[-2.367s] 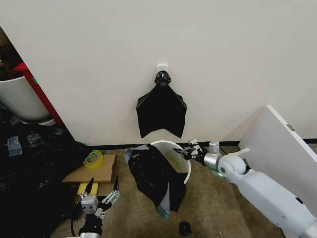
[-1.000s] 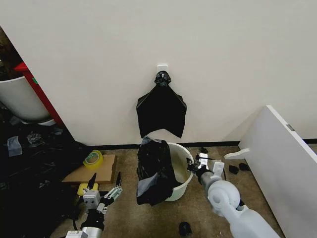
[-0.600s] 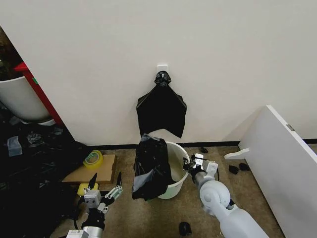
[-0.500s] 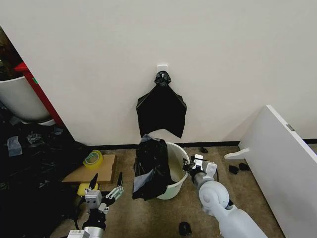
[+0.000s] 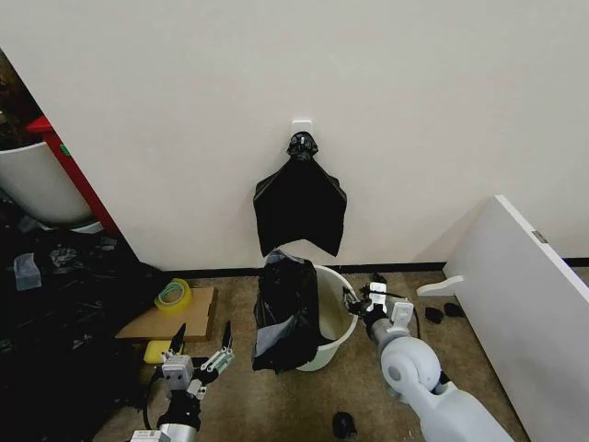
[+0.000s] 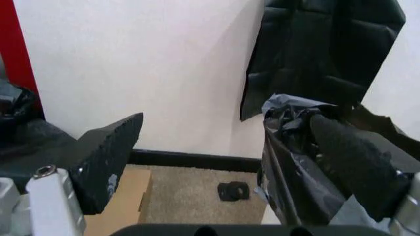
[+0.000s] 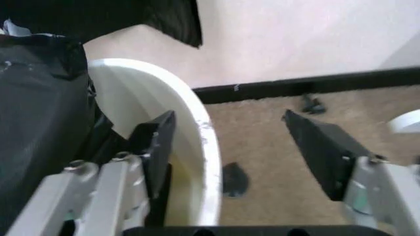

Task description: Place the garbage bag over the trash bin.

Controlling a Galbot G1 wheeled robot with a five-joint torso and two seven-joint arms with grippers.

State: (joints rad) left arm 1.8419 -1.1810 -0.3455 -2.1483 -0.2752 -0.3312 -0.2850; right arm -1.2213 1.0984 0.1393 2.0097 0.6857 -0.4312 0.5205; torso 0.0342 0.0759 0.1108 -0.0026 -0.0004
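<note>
Bag drapes in black, crinkly folds over the left side of the bin, covering that part of the rim and hanging down the outer wall toward the carpet; the bin's right side and pale inside stay bare. The bin stands on the floor close to the wall, directly below a bunch of black bags hung from a hook.

Right gripper sits at the bin's right rim with its fingers spread wide. In the right wrist view one finger is inside the bin, close against the inner wall, and the other is outside over the carpet, so the rim runs between them without being pinched. The bag covers the left side of the bin in that view.

Left gripper hovers high over the carpet, well left of the bin, fingers spread and holding nothing. Its wrist view looks past one dark finger toward the bag and the hanging bunch.

A cardboard sheet with a roll of tape lies on the floor near the left gripper
</note>
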